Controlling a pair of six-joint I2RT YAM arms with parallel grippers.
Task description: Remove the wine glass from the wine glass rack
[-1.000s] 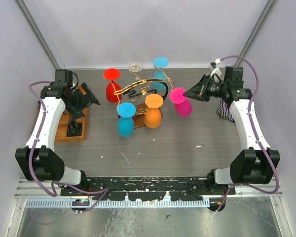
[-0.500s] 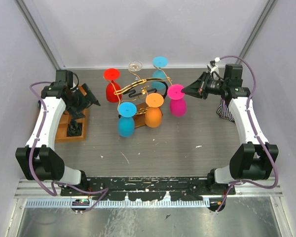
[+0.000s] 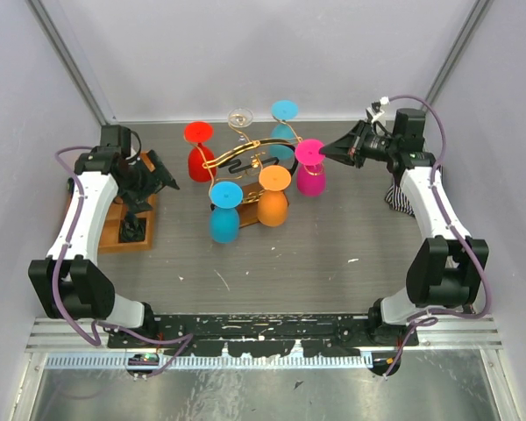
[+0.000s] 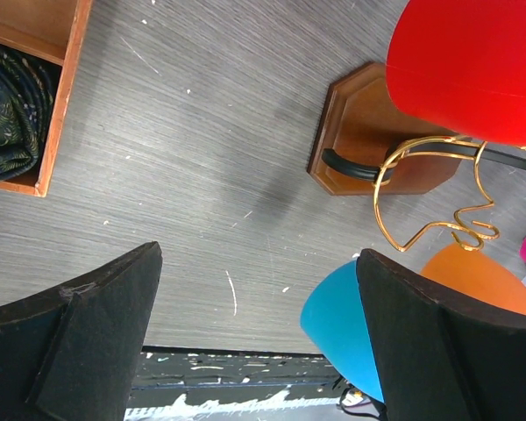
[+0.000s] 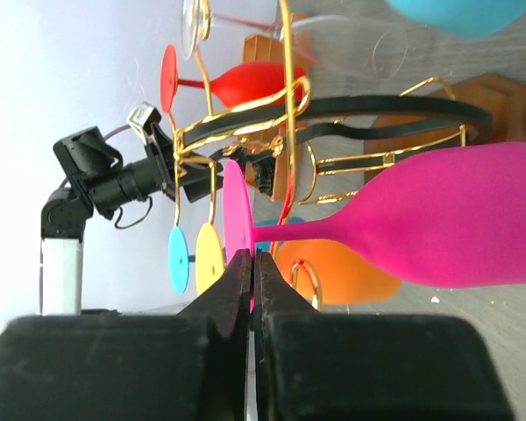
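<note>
My left arm (image 3: 79, 219) runs up the left side, elbow bent, wrist turned inward. My left fingers (image 4: 79, 351) stand spread wide, tips aimed down at the worktop. My right arm (image 3: 434, 206) stretches far forward, wrist swung left and level, with my right fingers (image 5: 237, 298) pressed together, pinching the foot rim of the pink wine glass (image 5: 438, 228).

Bare desk (image 3: 280, 263) lies open near my bases. Round the wine glass rack (image 3: 245, 163) it's tight: the magenta wine glass (image 3: 311, 181) in my right jaws is just beside the orange glass (image 3: 272, 209).
</note>
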